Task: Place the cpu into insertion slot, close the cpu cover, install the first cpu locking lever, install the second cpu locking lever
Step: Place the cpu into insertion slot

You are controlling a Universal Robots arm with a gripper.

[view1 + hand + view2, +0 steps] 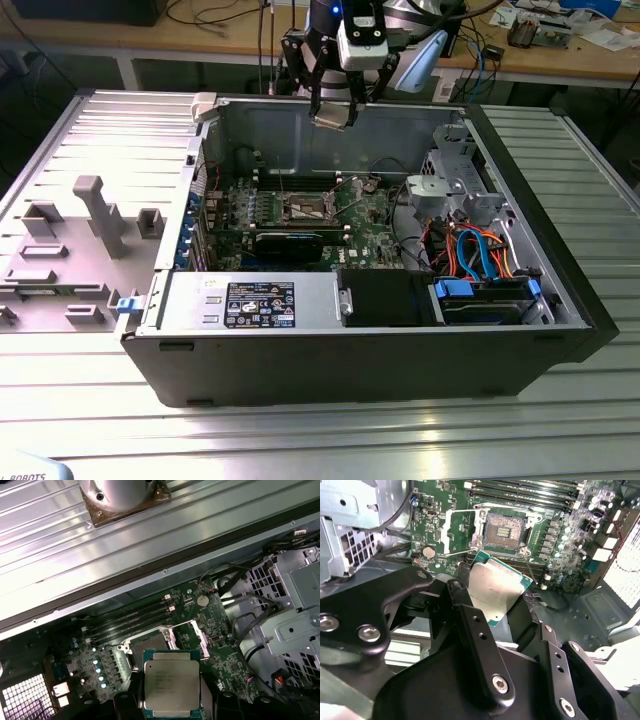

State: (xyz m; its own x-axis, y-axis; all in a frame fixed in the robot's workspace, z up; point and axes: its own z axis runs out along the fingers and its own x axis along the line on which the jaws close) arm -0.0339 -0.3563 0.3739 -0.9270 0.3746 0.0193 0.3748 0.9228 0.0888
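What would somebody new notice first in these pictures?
The silvery cpu stands out, clamped in the gripper above the open computer case in the exterior view. Down inside, the insertion slot lies uncovered on the green motherboard, with the cpu cover swung open beside it.

**Op:** Where's the arm at rn?

**Spotter:** Your arm (330, 25) comes in from the top edge of the exterior view. The wrist (362, 30) is the white block w/ a blue light above it. It's pointed approx straight down, and your gripper (333, 108) hangs right below it.

**Op:** Gripper state?

**Spotter:** It's clamped on the cpu (171, 682). In both wrist views you've got one black finger on each of two opposite edges, and the chip sits between them w/ the metal top showing. The fingers (475, 630) are angled in toward each other at the tips. The linkage bars and screws behind them look intact.

**Op:** Touching anything else?

**Spotter:** No. From the exterior view, the gripper is hanging free in the air.
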